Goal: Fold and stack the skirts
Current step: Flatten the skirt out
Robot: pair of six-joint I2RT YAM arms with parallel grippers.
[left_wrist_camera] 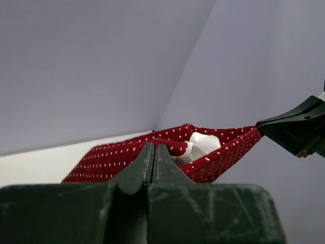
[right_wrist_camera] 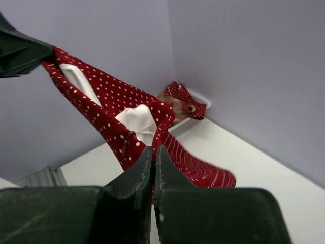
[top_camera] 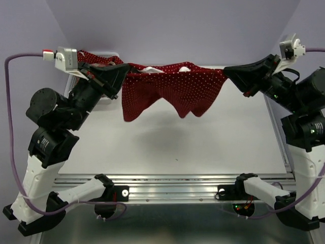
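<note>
A dark red polka-dot skirt (top_camera: 172, 89) with a white lining hangs stretched in the air above the table between my two grippers. My left gripper (top_camera: 123, 76) is shut on its left waist corner. My right gripper (top_camera: 226, 75) is shut on its right waist corner. In the left wrist view the skirt (left_wrist_camera: 127, 155) runs from my shut gripper (left_wrist_camera: 154, 148) to the right gripper (left_wrist_camera: 264, 127). In the right wrist view the skirt (right_wrist_camera: 114, 112) runs from my shut gripper (right_wrist_camera: 154, 150) to the left gripper (right_wrist_camera: 45, 56). Another polka-dot skirt (right_wrist_camera: 185, 99) lies in the basket. The plaid skirt shows beside it.
A white mesh basket (top_camera: 109, 53) stands at the back left of the table, behind the left arm; its rim shows in the right wrist view (right_wrist_camera: 200, 99). The white table (top_camera: 203, 147) lies below the hanging skirt. Purple walls close the back and sides.
</note>
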